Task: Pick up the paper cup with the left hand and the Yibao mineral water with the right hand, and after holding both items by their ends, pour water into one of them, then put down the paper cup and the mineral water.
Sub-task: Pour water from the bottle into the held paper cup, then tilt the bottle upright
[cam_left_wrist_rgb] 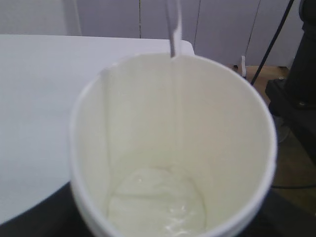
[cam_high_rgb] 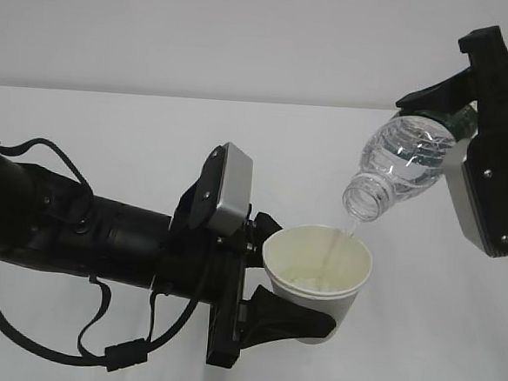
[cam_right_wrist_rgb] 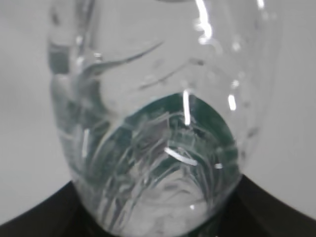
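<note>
We see the left hand clamped around the paper cup, held upright off the white table to catch water; above and beside it the right hand grips the Yibao mineral water, tilted mouth-down, so 1 thin stream falls inside; pale wall panels behind

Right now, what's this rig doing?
Mid-pour. The right gripper holds the Yibao mineral water bottle tilted mouth-down above the paper cup, and a thin stream of water runs from the uncapped mouth into the cup. The left gripper holds the cup upright, off the white table. The left wrist view shows a shallow pool at the cup's bottom, so it is far from full. Water remains in the bottle.
</note>
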Robot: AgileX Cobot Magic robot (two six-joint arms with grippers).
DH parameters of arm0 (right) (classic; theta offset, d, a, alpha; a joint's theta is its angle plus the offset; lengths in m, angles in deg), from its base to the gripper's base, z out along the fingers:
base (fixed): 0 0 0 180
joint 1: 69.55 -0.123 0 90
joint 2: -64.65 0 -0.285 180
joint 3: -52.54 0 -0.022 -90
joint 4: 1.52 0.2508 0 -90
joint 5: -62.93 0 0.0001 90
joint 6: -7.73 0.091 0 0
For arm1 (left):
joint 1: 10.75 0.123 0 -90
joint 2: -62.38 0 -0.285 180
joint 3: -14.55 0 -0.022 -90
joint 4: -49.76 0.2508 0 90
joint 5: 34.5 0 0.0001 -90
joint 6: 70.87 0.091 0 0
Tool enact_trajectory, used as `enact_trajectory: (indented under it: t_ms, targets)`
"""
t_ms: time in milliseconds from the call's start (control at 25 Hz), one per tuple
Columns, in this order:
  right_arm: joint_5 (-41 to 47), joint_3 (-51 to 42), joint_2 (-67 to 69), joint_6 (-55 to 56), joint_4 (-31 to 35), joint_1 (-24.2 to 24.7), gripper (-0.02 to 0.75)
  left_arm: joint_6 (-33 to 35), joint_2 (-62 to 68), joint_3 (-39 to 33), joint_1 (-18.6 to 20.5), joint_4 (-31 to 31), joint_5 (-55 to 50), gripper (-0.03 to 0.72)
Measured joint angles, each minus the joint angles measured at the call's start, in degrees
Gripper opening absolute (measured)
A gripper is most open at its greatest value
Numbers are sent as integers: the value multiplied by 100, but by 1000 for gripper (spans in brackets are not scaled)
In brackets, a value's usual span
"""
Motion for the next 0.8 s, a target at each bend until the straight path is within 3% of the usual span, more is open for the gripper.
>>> enact_trajectory:
  t_ms: [800]
  targets:
    - [0, 0, 0, 90, 0, 0, 445, 0, 0, 0, 0, 0, -49, 475]
